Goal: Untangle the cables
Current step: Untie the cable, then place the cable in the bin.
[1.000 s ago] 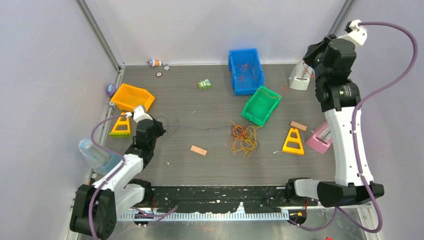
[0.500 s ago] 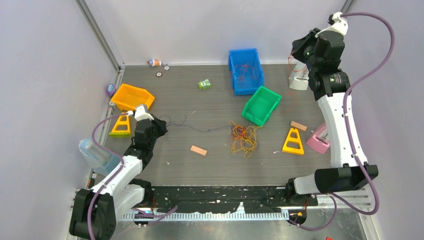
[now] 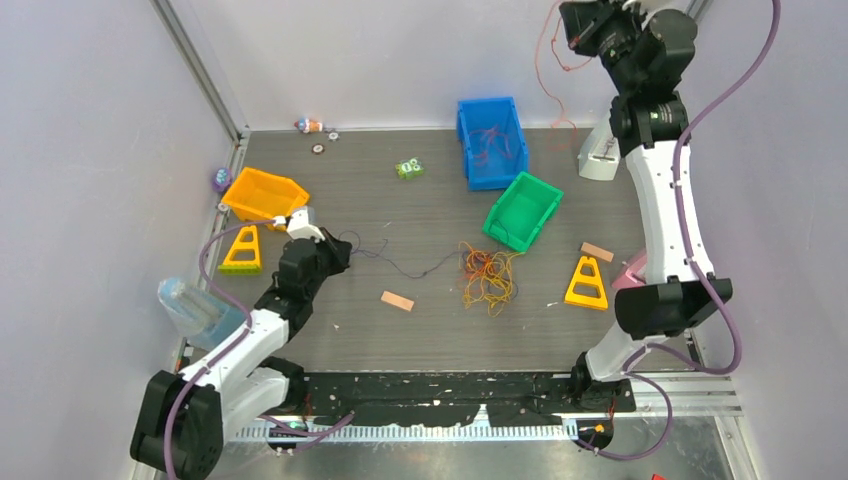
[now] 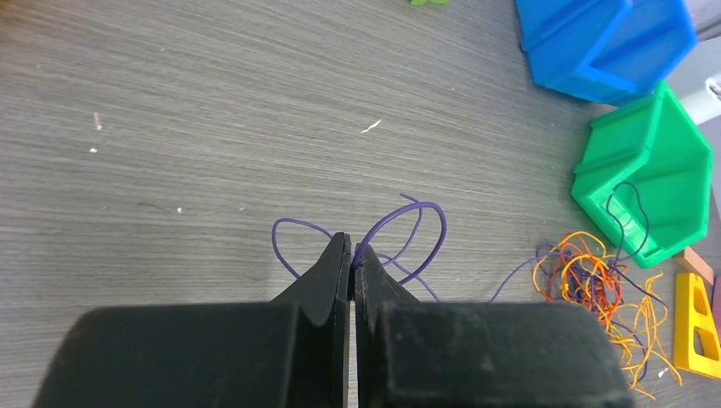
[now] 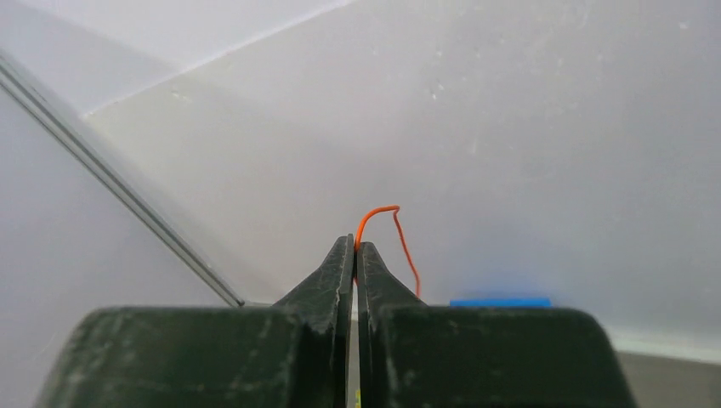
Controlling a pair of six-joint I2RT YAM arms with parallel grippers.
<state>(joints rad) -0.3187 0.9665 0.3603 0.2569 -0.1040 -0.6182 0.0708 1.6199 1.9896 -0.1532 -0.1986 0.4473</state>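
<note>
- My left gripper (image 4: 350,252) has its jaws pressed together, pinching a thread-thin dark-purple wire (image 4: 422,223) low over the grey wood-grain tabletop (image 3: 420,200).
- The wire curls up in loops on both sides of my tips. It then trails across the table to the tangled pile of orange-yellow, red and purple cables (image 3: 487,275) mid-table.
- My right gripper (image 5: 354,247) is clamped on a thin orange-red wire (image 5: 387,212), high up near the back wall. In the top view that strand hangs in a loose curve toward the far right of the table, beside the blue plastic bin (image 3: 490,140).
- Step in hand, as I read it: carry a freed strand to the blue bin with the right arm, while the left holds a purple one still in the pile.
- Left side: pull low, level and slow, away from the pile. If the whole clump drags along, it's probably snagged, so back off and change angle.
- The pinch sits right at my fingertips, so any jerk would likely slip the strand.
- Right side: the strand hangs free of the pile. I'd keep it clear while carrying it to the blue bin.
- Materials: the wires look limp but springy and hold their curls, and the insulation looks smooth.
- The bins are rigid moulded plastic with open fronts, and the blue one has red strands inside.
- The green plastic bin (image 3: 522,210) sits just beside the pile, with a purple strand over its rim in the left wrist view. That's a likely snag point.
- The tabletop is matte with a fine grain.
</note>
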